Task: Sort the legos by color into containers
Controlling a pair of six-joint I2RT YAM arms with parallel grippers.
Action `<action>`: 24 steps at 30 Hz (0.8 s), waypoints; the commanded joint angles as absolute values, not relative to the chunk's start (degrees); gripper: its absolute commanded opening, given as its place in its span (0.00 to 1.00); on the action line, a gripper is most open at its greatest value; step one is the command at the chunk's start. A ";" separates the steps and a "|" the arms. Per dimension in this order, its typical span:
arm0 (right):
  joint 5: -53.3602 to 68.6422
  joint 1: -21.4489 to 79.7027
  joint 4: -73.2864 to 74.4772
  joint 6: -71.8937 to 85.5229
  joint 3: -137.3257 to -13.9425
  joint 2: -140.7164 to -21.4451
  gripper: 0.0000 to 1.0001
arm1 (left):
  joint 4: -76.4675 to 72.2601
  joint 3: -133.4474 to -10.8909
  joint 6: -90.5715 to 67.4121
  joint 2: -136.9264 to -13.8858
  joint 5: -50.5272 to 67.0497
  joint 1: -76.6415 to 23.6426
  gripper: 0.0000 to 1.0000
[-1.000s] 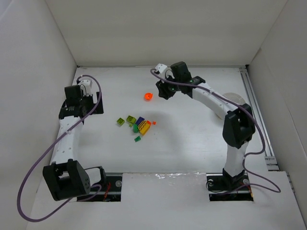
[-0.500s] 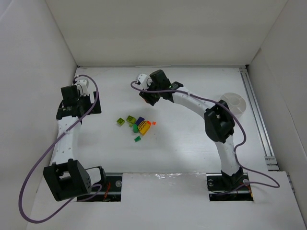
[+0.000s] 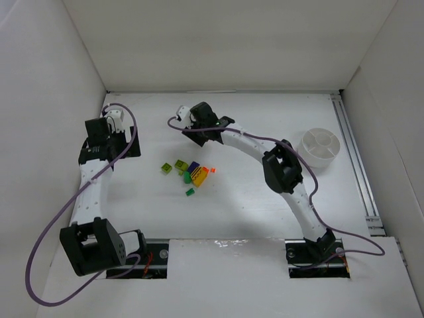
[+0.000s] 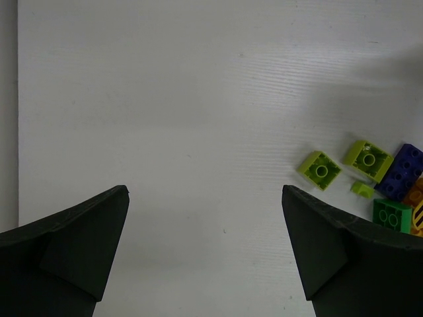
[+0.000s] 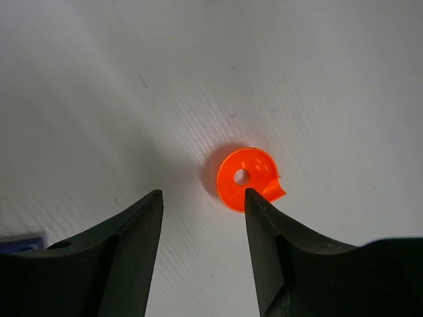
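Jaws: left gripper [image 4: 205, 193] spread wide, nothing between them, just bare table [image 4: 198, 99] below. The right gripper [image 5: 202, 197] has its jaws part open with a narrow gap, holding nothing.

An orange round piece [image 5: 244, 177], a flat disc with a centre hole and a notch, lies on the table just beside the finger [image 5: 264, 224] on the right of the wrist view. The fingertip overlaps its edge there; contact cannot be told. In the top view the piece is hidden under the right gripper, which reaches across to the far middle-left of the table.

The bricks [image 3: 191, 173] lie loose in one small cluster mid-table, nearer than the right gripper and right of the left gripper. There are two lime green ones [image 4: 321, 170] side by side, a tiny lime bit, a purple one [image 4: 401, 177] and a dark green one [image 4: 391, 214]. A tiny red one [image 3: 212, 169] sits at the cluster's right, and a small green one [image 3: 190, 192] lies slightly apart on the near side.

The white round bowl [image 3: 307, 154] with wedge compartments sits far right, well apart from the bricks and both grippers.
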State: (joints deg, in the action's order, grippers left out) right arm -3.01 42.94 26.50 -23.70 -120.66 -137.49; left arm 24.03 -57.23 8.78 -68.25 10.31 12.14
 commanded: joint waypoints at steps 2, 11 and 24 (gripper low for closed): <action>-8.61 43.77 27.16 -22.76 -125.51 -138.60 0.58 | 22.85 -58.18 9.32 -69.43 10.72 13.01 1.00; -10.55 43.77 28.83 -22.76 -125.51 -139.66 0.58 | 22.32 -60.29 10.63 -72.69 10.72 13.01 1.00; -10.02 43.24 30.50 -22.76 -126.12 -142.65 0.56 | 22.32 -62.58 11.25 -76.64 11.34 13.01 1.00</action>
